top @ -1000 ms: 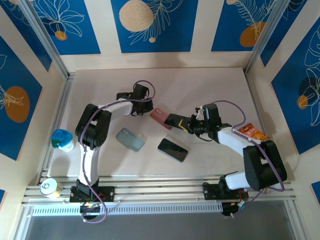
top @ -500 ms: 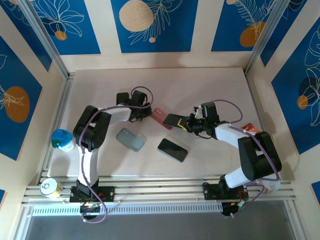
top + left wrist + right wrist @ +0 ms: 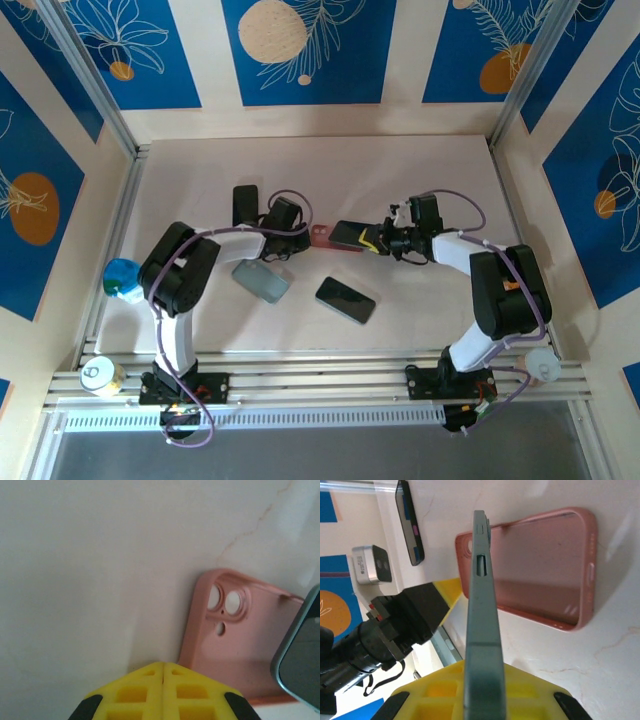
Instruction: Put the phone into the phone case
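Over the table (image 3: 420, 160), top view: the right gripper (image 3: 378, 240) is clamped on the phone (image 3: 348, 233) and holds it raised at the table's middle. The phone's far end sits over the right end of the pink case (image 3: 321, 238). The left gripper (image 3: 298, 232) is at the case's left end, touching or just beside it, cannot tell which from here. A black phone (image 3: 346, 299) lies flat nearer the arm bases, apart from both grippers. A grey-blue slab (image 3: 260, 279), phone or case, cannot tell, lies left of it under the left arm. Another black phone (image 3: 244, 205) lies behind the left gripper. A blue-green object (image 3: 122, 278) and a can (image 3: 100, 375) sit at the left edge.

Left wrist view: left gripper (image 3: 163, 672) has its yellow fingers (image 3: 135, 695) pressed together, nothing between them. The tips are right at the lower-left edge of the pink case (image 3: 240, 645). The case lies open side up on the table, camera holes at its near end. The phone (image 3: 300, 650) shows as a rounded corner above the case's right part.

Right wrist view: right gripper (image 3: 482, 680) pinches the phone (image 3: 481, 605) edge-on between its yellow fingers (image 3: 530, 695), phone tilted, its tip at the far left corner of the pink case (image 3: 540, 565). The case is flat, hollow side up. The left gripper (image 3: 447, 592) has its yellow tip against the case's left corner. The other black phone (image 3: 410, 522) lies beyond.
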Controlling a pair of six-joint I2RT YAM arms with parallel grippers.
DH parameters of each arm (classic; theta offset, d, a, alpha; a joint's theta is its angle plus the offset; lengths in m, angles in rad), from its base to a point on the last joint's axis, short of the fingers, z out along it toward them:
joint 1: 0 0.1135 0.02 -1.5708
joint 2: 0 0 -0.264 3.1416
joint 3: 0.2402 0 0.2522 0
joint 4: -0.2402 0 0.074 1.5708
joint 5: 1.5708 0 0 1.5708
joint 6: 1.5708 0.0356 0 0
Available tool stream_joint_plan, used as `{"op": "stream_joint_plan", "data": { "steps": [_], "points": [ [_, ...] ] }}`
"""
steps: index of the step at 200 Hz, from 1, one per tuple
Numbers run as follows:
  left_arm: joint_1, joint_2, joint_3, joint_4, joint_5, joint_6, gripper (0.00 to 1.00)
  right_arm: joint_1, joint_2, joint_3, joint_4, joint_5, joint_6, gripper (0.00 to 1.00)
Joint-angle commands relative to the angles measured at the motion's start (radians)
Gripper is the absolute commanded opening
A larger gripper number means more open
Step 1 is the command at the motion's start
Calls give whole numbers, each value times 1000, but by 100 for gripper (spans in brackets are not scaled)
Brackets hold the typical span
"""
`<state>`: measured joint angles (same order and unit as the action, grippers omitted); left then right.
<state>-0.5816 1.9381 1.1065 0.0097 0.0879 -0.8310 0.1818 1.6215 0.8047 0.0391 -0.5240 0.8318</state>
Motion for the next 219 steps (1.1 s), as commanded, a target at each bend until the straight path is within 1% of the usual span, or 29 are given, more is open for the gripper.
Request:
{"op": "stream_joint_plan", "data": {
  "steps": [1, 30, 60, 100, 129, 152, 219],
  "points": [
    [-1, -49, -13, -29, -4, -10, 0, -2, -2, 66, -62, -129, -115, 0],
    [17, -72, -14, -36, -23, -11, 0, 3, 15, 140, -192, -155, -228, 0],
    [41, -73, 1, -37, -19, -11, 0, 4, 63, 191, -233, -201, -275, 0],
    [46, -46, 34, -44, -25, -11, 0, 21, 144, 260, -306, -206, -344, 0],
    [47, -33, 49, -42, -29, -10, 0, 22, 183, 286, -331, -203, -369, 0],
    [46, -16, 82, -72, -40, 12, 0, 27, 206, 307, -355, -191, -387, 0],
    [46, 39, 118, -82, -22, 20, 0, 26, 251, 319, -327, -175, -372, 0]
  ]
}}
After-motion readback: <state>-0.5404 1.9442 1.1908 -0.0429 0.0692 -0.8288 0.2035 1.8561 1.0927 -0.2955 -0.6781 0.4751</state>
